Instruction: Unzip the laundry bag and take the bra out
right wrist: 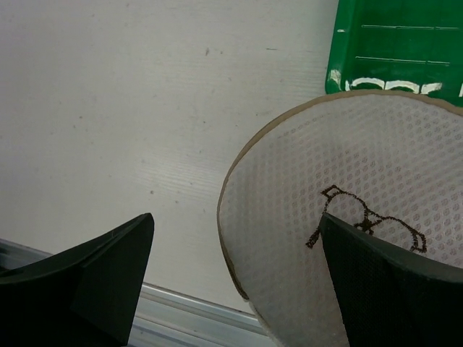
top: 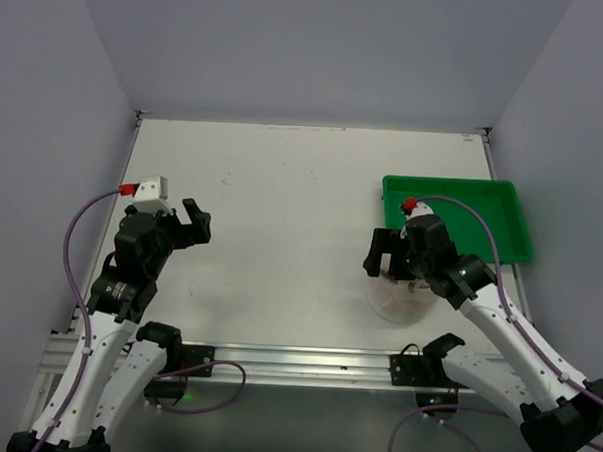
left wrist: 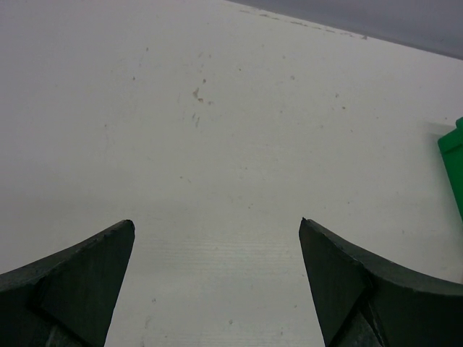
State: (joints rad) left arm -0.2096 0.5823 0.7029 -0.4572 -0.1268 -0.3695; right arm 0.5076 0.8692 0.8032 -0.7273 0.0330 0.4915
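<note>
The laundry bag (top: 398, 301) is a round white mesh pouch with a beige rim, lying near the table's front edge on the right. In the right wrist view the bag (right wrist: 362, 181) shows its flat face with a black bra sketch (right wrist: 365, 220). My right gripper (top: 393, 256) hovers over the bag's far side, open and empty; it also shows in the right wrist view (right wrist: 235, 231), the bag's left rim between its fingers. My left gripper (top: 195, 221) is open and empty over bare table at the left, as the left wrist view (left wrist: 217, 228) shows. No bra is visible.
A green rectangular tray (top: 460, 215) stands just behind the bag at the right, its corner in the right wrist view (right wrist: 394, 43) and its edge in the left wrist view (left wrist: 453, 163). An aluminium rail (top: 286, 360) runs along the table's front edge. Grey walls close three sides.
</note>
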